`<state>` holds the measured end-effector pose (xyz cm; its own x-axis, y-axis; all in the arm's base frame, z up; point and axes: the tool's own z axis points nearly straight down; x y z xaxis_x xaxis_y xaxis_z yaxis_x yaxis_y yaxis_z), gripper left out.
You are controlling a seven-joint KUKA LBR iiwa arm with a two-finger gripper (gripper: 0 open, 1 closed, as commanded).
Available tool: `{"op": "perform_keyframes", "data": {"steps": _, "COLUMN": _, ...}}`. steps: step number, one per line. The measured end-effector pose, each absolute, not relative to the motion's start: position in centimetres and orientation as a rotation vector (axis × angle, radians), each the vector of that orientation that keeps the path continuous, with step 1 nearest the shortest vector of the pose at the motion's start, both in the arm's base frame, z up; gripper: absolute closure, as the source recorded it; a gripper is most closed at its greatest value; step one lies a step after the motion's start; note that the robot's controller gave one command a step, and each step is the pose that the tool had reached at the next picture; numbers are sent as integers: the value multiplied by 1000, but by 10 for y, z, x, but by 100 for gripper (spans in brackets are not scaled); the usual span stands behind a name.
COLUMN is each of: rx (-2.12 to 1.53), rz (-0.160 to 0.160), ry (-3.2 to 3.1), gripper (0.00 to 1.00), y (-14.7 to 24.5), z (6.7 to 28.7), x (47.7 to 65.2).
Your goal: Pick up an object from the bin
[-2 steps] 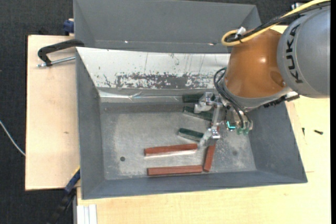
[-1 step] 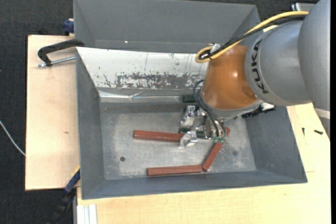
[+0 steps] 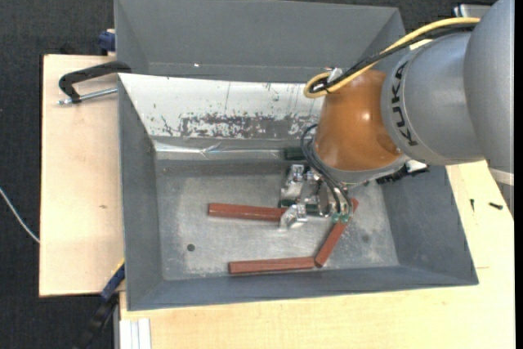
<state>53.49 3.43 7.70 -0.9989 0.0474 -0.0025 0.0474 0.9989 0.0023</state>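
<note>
Camera view: gripper [image 3: 304,207] low at frame centre, over the right end of a red-brown stick [image 3: 243,212] on the bin [image 3: 137,200] floor.
Gripper state cannot be told. Lower right lie a level stick [image 3: 272,265] and a slanted stick [image 3: 330,243], ends nearly touching.

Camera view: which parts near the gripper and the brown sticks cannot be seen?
1. Right end of the upper brown stick: camera view, covered by the gripper.
2. Top end of the slanted brown stick: camera view, under the gripper.
3. Right rear corner of the bin: camera view, behind the orange wrist cover.
</note>
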Motion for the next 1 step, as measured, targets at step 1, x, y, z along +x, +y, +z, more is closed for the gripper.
{"op": "perform_keyframes", "data": {"steps": 1, "rx": 6, "rz": 1, "ry": 3131, "gripper": 100, "y": 26, "z": 238, "x": 536}}
